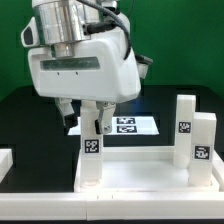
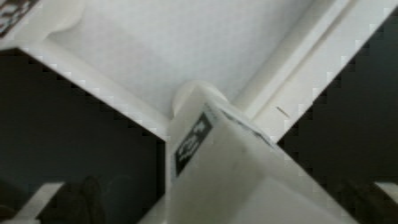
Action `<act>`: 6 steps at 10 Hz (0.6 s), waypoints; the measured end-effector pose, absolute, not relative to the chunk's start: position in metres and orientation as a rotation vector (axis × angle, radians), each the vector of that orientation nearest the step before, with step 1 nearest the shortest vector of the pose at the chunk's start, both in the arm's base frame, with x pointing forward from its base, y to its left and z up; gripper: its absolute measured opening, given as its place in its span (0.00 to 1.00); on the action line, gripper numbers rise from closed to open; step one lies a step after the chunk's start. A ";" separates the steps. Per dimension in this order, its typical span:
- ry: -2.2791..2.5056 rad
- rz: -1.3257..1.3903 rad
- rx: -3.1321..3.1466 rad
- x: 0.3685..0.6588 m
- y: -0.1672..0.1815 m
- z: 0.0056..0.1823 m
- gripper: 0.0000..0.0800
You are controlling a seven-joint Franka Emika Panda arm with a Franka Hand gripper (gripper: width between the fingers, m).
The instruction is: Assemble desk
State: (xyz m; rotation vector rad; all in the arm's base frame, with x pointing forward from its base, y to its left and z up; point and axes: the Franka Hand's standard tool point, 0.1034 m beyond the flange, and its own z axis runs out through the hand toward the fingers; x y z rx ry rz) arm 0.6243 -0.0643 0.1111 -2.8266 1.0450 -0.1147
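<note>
Three short square white plastic leg blocks stand upright on the wide white rimmed tray-like desk top (image 1: 140, 165), which lies upside down on the black table (image 1: 25, 115). Two are on the exterior view's right, one far (image 1: 185, 125) and one nearer (image 1: 203, 145). The third, the near-left leg (image 1: 91, 150), is directly under the white two-finger gripper (image 1: 93, 124). The fingers are open around its top, not gripping it. The wrist view shows that tagged leg (image 2: 222, 160) rising at the top's corner. My guess is this leg is being screwed in; next it likely needs turning until seated. Behind lies the marker board (image 1: 128, 124).
</note>
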 end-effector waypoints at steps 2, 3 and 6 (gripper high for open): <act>0.476 -0.152 -3.034 0.628 -0.048 0.116 0.81; 0.290 -0.141 -3.057 0.628 -0.047 0.118 0.81; 0.454 -0.137 -3.032 0.627 -0.048 0.117 0.49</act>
